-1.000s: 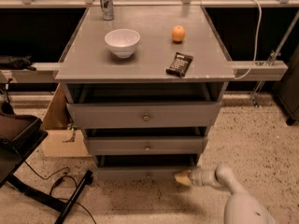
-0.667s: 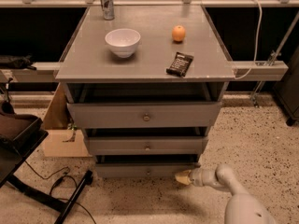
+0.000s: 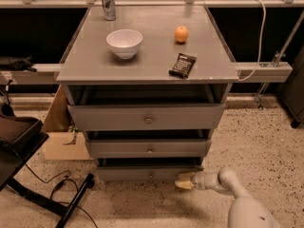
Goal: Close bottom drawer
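Note:
The bottom drawer (image 3: 142, 174) is the lowest, slimmest grey front of three, with a small round knob, and it stands slightly pulled out. My gripper (image 3: 183, 181) is low near the floor, just in front of the drawer's right end, its pale fingertips at or against the front panel. The white arm reaches in from the lower right.
The wide top drawer (image 3: 147, 118) and middle drawer (image 3: 149, 148) also stand partly open. On the cabinet top (image 3: 95, 65) are a white bowl (image 3: 124, 42), an orange (image 3: 181, 33), a dark snack bar (image 3: 182, 65) and a can (image 3: 109, 3). A cardboard box (image 3: 61, 137) and black stand (image 3: 28, 165) sit left.

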Controlling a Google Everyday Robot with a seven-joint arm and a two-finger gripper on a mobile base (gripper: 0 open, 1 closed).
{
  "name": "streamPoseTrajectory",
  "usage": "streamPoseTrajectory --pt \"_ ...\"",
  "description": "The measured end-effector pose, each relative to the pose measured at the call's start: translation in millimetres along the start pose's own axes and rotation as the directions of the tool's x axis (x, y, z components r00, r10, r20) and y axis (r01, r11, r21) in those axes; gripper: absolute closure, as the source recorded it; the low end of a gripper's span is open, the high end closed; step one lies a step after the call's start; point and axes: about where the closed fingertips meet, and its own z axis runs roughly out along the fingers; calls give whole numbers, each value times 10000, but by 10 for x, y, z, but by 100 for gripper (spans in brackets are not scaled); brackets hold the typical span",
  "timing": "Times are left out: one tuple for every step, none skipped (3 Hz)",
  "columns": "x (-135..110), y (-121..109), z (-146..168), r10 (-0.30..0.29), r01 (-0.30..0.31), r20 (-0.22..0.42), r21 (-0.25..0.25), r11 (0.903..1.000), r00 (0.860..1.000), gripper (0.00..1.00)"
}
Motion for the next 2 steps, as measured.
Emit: streamPoseTrajectory --pt "0 0 0 0 0 0 -1 10000 10000 0" --pt "0 0 0 0 0 0 -1 10000 10000 0"
